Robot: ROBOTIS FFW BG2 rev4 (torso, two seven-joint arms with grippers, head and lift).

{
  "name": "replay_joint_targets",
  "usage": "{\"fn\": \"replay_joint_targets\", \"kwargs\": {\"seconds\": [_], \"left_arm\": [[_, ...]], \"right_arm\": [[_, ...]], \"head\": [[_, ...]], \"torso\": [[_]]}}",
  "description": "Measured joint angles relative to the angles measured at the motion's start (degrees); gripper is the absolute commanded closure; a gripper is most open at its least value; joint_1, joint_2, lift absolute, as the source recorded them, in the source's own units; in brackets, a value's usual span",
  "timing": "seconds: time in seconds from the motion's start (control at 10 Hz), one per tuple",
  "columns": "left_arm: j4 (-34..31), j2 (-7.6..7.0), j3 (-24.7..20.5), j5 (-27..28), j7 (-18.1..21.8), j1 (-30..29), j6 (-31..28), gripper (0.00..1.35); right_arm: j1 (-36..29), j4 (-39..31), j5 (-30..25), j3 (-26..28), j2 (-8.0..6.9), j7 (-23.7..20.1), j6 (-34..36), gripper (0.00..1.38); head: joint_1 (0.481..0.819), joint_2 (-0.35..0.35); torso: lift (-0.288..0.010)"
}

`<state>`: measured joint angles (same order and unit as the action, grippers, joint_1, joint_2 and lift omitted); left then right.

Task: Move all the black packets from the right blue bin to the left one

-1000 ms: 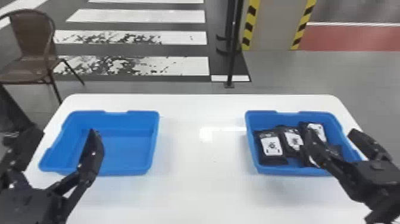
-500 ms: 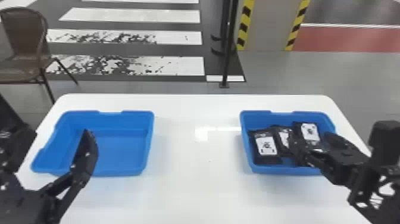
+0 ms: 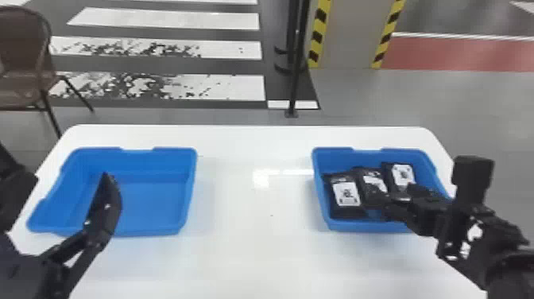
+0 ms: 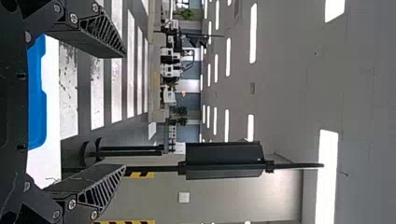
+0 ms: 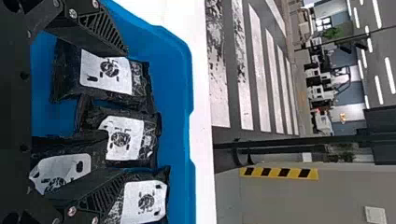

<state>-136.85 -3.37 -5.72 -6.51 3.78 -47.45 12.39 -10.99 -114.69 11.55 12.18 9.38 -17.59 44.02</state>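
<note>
Black packets (image 3: 402, 177) with white labels lay in the right blue bin (image 3: 349, 227), and the right gripper (image 3: 394, 193) was coming down above them, its fingers spread wide. In its own wrist view, the claw (image 5: 123, 111) gripped nothing: four packets showed below and between the fingers, one finger overlapping the edge of the top packet (image 3: 346, 195), the other crossing over the packets at the far side. Whether either finger actually touched a packet, I couldn't tell. The four lay close together, labels up, one of them nearer the robot than the rest.

The left gripper (image 3: 53, 161) was over by the left blue bin (image 3: 188, 187), its fingers also wide apart with nothing held between them. Both bins stood on the white table (image 3: 254, 258), well apart, with a brown chair (image 3: 24, 59) beyond the table's left end
</note>
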Motion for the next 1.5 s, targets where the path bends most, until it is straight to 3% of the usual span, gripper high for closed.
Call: {"fn": "replay_joint_targets", "kwargs": {"seconds": [0.5,1.1,1.3,1.4,1.5], "left_arm": [[0.53,0.03,0.23,0.00,0.09,0.29,0.50,0.20],[1.58,0.03,0.46,-0.10,0.30,1.00,1.32,0.20],[1.77,0.03,0.48,-0.11,0.35,1.05,1.54,0.20],[1.83,0.03,0.48,-0.11,0.35,1.12,1.66,0.20],[1.89,0.05,0.47,-0.13,0.35,1.17,1.77,0.20]], "right_arm": [[5.57,6.26,0.71,-5.28,1.08,-0.96,3.51,0.15],[9.43,12.88,0.43,-7.89,1.60,-0.96,4.54,0.20],[10.55,15.23,2.27,-9.00,1.79,-1.13,4.43,0.27],[11.33,16.78,3.22,-9.77,1.99,-1.67,4.48,0.37],[11.96,17.78,3.69,-10.28,2.13,-2.04,4.93,0.57]], "head": [[0.695,0.001],[0.695,0.012],[0.695,0.026],[0.695,0.037],[0.695,0.045]], "torso": [[-0.140],[-0.140],[-0.140],[-0.140],[-0.140]]}}
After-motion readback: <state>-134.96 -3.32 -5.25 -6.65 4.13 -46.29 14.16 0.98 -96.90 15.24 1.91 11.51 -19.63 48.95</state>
